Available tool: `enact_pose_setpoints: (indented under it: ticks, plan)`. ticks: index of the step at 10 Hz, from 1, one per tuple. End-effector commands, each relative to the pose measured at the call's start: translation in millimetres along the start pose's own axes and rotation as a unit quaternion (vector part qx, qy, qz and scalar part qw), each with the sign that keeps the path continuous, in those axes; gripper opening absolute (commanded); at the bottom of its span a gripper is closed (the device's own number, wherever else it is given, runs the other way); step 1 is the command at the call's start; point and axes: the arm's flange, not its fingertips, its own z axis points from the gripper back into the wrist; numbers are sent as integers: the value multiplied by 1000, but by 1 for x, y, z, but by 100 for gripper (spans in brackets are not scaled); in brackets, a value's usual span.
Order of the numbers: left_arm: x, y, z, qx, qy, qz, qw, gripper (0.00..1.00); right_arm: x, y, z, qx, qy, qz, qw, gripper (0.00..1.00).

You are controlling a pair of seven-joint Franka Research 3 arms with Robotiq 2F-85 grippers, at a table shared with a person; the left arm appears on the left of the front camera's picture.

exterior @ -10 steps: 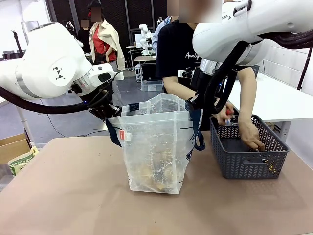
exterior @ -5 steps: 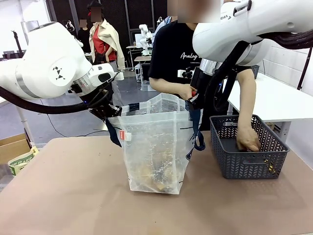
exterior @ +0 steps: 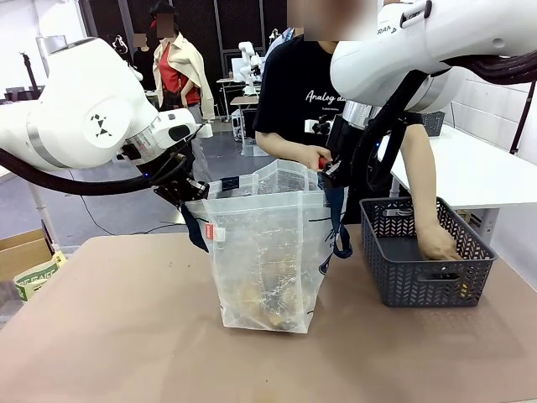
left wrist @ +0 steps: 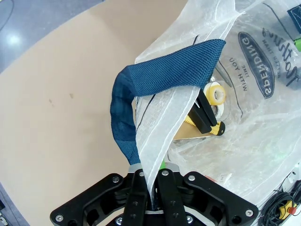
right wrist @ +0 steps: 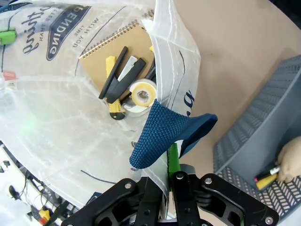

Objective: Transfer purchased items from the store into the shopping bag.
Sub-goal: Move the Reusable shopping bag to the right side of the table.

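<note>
Brown table (exterior: 126, 336), grey floor (exterior: 113, 214), white table (exterior: 474, 172)

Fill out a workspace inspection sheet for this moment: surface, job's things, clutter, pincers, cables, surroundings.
Surface: brown tabletop, carrying the tote and a basket.
Job's things: translucent clear plastic tote with navy strap handles, upright, mouth held open; inside lie a brown spiral notebook, a tape roll and a black-and-yellow tool.
Clutter: dark grey mesh basket right of the tote, a person's hand inside it.
Pincers: left pincer and right pincer each shut on the tote's rim beside a handle.
Cables: black hose along the left arm.
Surroundings: white table behind the basket; cardboard box at left.
</note>
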Motion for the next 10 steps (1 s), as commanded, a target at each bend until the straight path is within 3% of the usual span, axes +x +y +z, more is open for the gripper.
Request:
enact_pose_setpoints:
  ticks: [1, 10]
  plan:
    - [0, 2, 3, 1, -3, 1, 1000, 0, 0, -1, 0, 0, -1, -2, 1000, 0]
    - [0, 2, 3, 1, -3, 1, 1000, 0, 0, -1, 0, 0, -1, -2, 1000, 0]
